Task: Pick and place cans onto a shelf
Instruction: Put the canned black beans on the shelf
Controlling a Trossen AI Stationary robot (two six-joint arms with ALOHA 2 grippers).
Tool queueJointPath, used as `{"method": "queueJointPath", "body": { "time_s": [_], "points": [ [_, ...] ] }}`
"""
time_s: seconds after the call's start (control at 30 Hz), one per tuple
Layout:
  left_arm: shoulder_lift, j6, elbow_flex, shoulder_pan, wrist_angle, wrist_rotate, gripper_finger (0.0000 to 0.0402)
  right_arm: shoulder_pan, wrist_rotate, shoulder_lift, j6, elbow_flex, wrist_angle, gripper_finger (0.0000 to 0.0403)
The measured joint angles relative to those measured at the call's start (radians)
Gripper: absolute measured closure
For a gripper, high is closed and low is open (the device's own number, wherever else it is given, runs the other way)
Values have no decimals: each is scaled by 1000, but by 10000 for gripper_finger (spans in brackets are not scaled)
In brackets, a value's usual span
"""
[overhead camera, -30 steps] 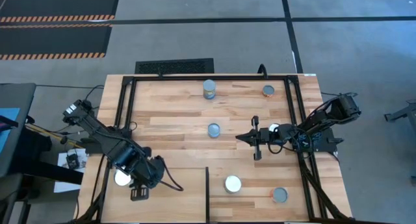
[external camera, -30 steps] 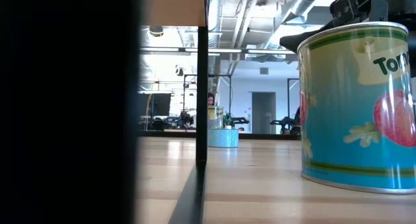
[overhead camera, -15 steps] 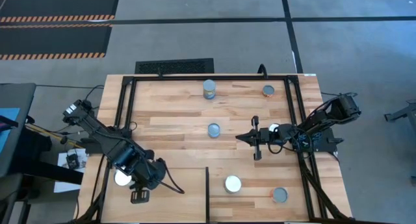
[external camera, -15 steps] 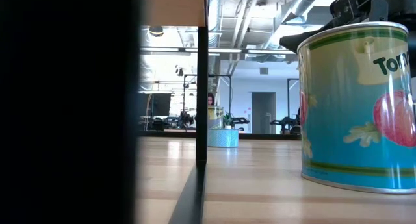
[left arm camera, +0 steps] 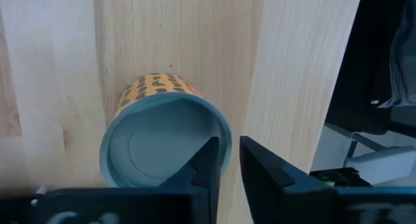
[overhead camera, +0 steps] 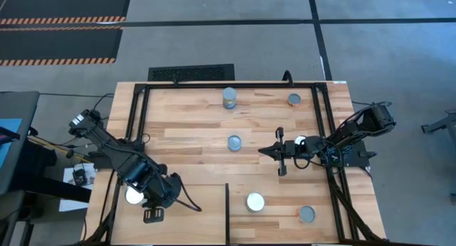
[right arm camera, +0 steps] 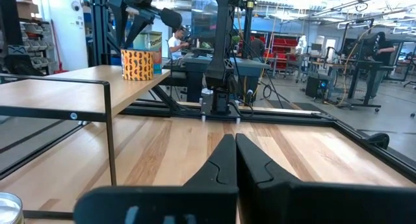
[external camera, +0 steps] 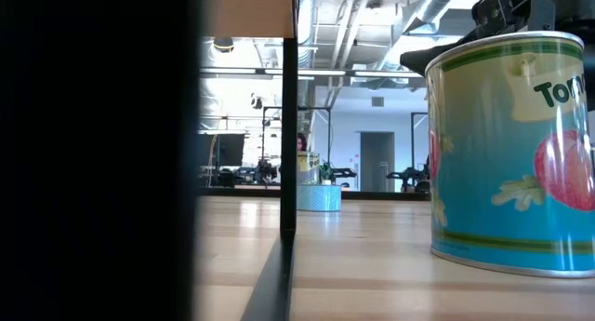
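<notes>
An orange-labelled can (left arm camera: pixel 162 143) with a pale round top (overhead camera: pixel 132 195) stands upright on the pale plywood shelf (overhead camera: pixel 192 210) at the table's near left; it also shows in the right wrist view (right arm camera: pixel 136 63). My left gripper (left arm camera: pixel 229 149) points steeply down at the can's rim, its fingers a narrow gap apart. My right gripper (overhead camera: pixel 265 152) hangs level over the table's middle, shut and holding nothing. More cans (overhead camera: pixel 234 142) (overhead camera: pixel 255 202) (overhead camera: pixel 307 214) stand on the plank tabletop. My left gripper comes at the can from above. One finger (left arm camera: pixel 209 160) stands over the rim's edge (left arm camera: pixel 224 130) and the other just outside it. Whether either finger touches the rim, I cannot tell. The can stands upright on the shelf.
Two cans (overhead camera: pixel 229 98) (overhead camera: pixel 294 100) stand near the far edge, and a white-topped one (overhead camera: pixel 301 141) sits under the right arm. A black frame (overhead camera: pixel 142 118) runs around the table. A blue tomato can (external camera: pixel 511 153) stands close to the low camera, beside the shelf's dark post (external camera: pixel 289 126).
</notes>
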Motion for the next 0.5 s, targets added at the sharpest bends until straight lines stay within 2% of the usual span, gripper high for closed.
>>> {"method": "queueJointPath", "body": {
  "time_s": [0.13,0.23,0.4,0.5],
  "points": [
    [0,5,0,0,0,4,337,0,0,0,0,0,0,397],
    [0,83,0,5,0,-10,333,0,0,0,0,0,0,397],
    [-1,365,0,73,90,-155,346,0,0,0,0,0,0,397],
    [-1,541,0,146,180,-186,367,0,0,0,0,0,1,397]
  ]
}}
